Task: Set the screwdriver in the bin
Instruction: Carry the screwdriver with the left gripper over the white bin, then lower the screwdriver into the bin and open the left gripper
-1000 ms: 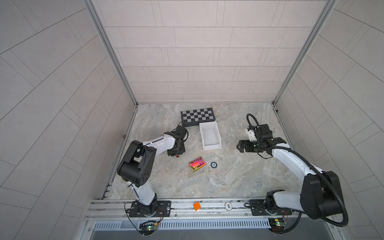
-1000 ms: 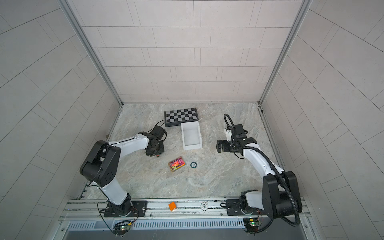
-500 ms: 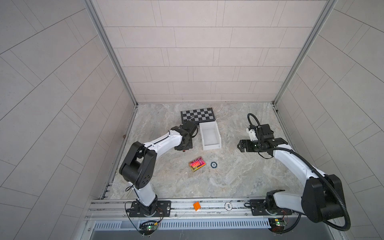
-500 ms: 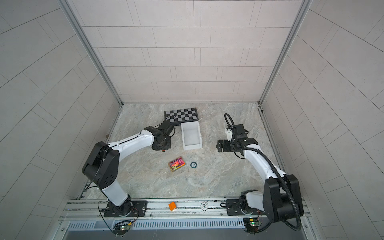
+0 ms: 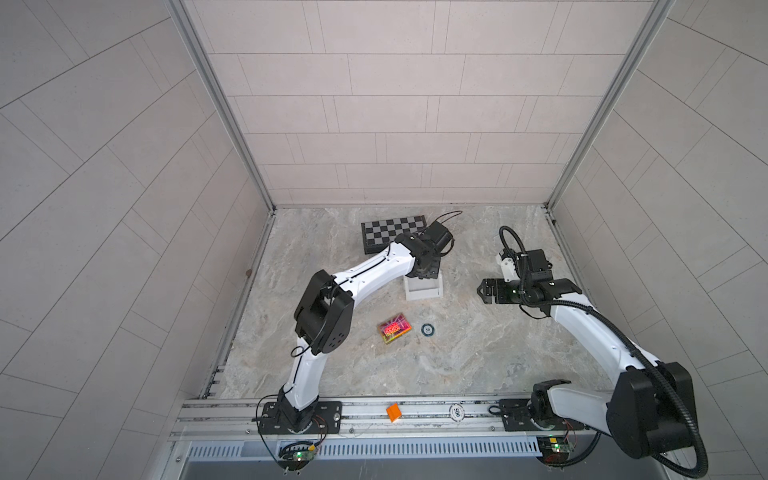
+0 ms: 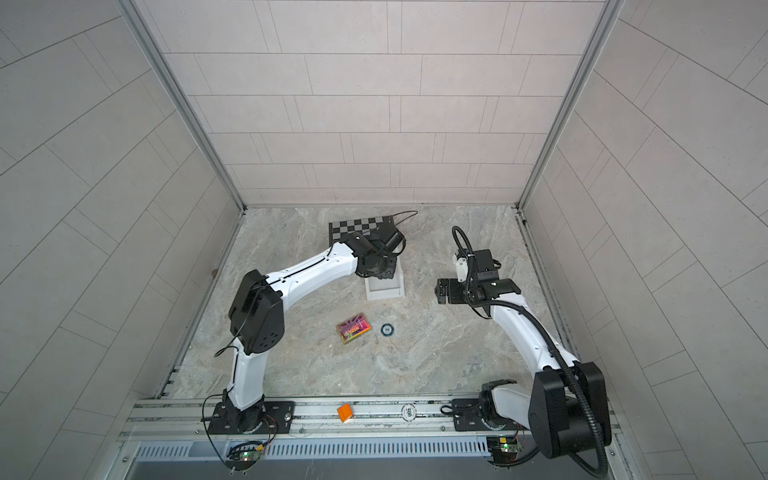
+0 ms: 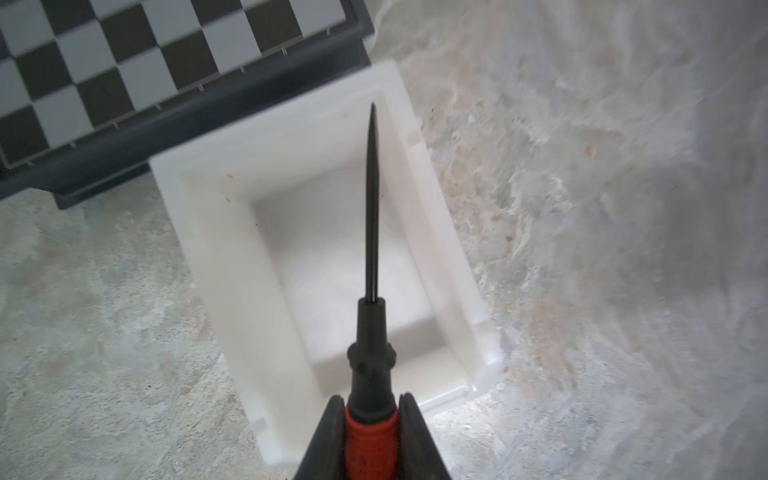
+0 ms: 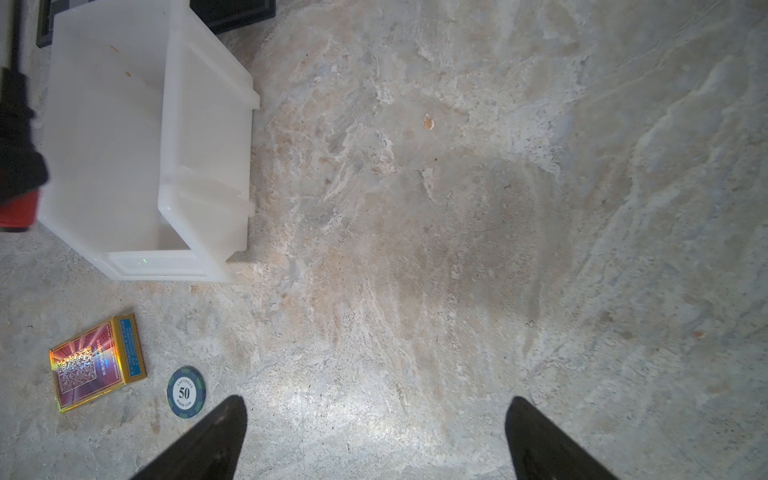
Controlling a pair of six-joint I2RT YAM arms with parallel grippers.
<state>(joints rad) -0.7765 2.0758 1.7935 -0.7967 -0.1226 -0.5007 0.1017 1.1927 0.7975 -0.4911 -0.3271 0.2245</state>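
An orange block (image 5: 393, 412) sits on the front rail (image 5: 361, 413); beyond it lies a card pack (image 5: 395, 328), a poker chip (image 5: 428, 329) at its 3 o'clock; the bin (image 5: 424, 291) stands at the pack's 1 o'clock; above it the left gripper (image 7: 371, 401) is clenched on the screwdriver (image 7: 370, 353) by its red handle, shaft over the bin's hollow; at the bin's 3 o'clock the right gripper (image 8: 376, 401) hangs spread wide, grasping nothing; the chessboard (image 5: 390, 230) lies at the bin's 11 o'clock
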